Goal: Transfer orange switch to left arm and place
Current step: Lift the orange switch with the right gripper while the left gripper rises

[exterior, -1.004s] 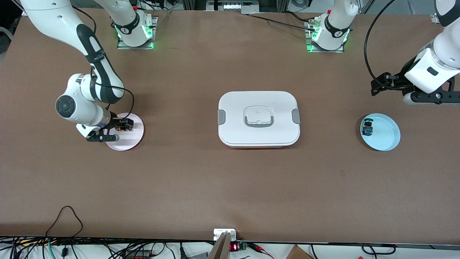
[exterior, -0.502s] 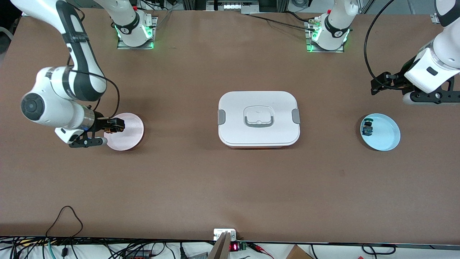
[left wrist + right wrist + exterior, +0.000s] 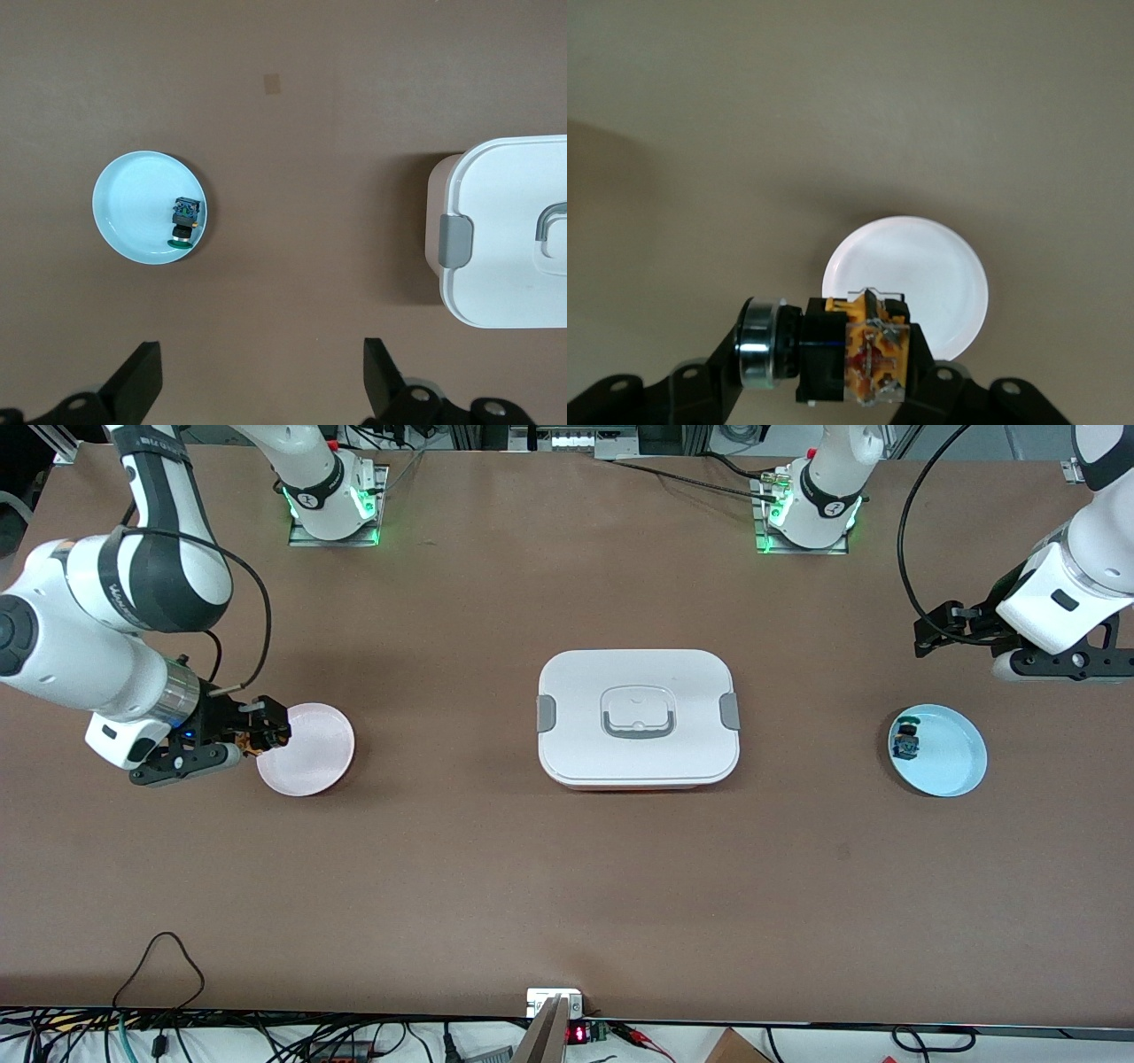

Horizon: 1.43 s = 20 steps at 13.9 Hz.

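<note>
My right gripper [image 3: 263,731] is shut on the orange switch [image 3: 257,735] and holds it in the air over the edge of the pink plate [image 3: 312,753] at the right arm's end of the table. In the right wrist view the switch [image 3: 833,350] lies sideways between the fingers, black body with orange-gold base, above the plate [image 3: 921,274]. The white box [image 3: 638,717] sits at the table's middle; its end shows in the left wrist view [image 3: 505,239]. My left gripper [image 3: 939,633] is open and empty, waiting in the air near the blue plate [image 3: 952,757].
The blue plate holds a small blue-and-green-topped black component [image 3: 905,740], also shown in the left wrist view [image 3: 184,220] on the plate [image 3: 133,212]. Both arm bases stand along the table's edge farthest from the front camera. Cables run along the nearest edge.
My right gripper has lifted the orange switch off the pink plate and drawn it toward the right arm's end of the table. The left arm has not moved.
</note>
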{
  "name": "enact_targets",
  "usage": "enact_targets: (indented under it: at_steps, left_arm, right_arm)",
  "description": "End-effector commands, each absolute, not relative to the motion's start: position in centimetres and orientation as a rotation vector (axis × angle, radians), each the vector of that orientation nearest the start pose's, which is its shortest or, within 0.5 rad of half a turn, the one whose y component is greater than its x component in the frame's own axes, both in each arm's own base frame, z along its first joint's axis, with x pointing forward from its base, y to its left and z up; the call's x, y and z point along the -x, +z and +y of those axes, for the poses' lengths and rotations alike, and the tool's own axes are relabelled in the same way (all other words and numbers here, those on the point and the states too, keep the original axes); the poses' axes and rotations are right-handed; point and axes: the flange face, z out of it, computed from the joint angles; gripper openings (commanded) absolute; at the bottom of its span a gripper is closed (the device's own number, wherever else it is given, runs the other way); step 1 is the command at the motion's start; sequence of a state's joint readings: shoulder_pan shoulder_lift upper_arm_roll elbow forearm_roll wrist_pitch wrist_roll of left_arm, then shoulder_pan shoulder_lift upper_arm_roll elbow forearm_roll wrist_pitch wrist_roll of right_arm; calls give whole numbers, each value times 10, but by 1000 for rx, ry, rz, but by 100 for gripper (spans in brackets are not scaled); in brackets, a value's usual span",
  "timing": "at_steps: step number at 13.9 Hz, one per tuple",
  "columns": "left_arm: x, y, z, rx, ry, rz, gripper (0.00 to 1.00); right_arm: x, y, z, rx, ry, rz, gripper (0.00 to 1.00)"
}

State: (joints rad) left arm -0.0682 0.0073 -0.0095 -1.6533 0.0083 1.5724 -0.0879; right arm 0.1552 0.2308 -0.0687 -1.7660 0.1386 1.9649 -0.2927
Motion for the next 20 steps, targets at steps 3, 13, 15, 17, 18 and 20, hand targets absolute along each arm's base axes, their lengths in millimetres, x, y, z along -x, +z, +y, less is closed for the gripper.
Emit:
enact_targets:
  at_steps: [3,13,15,17,18,20]
  left_arm:
    - [-553,589,-45,3103,133,-20,100]
    - [-576,556,-45,3410,294,-133,100]
    - [-572,541,-60,3481,499,-114,100]
    - [-570,537,-77,3640,684,-118,100]
    - [-571,541,-86,3729,722,-126,100]
    - [-581,533,-104,3940,853,-109,100]
  right_arm:
    - [-613,472,74,2782,-117,-1045,0]
    - [-589,547,165,2054,-620,-1309,0]
    - [-583,548,194,1881,-706,-1358,0]
    - [-571,544,230,1703,-739,-1375,0]
    - [-568,543,241,1651,-744,-1384,0]
    - [-558,540,275,1528,-789,-1405,0]
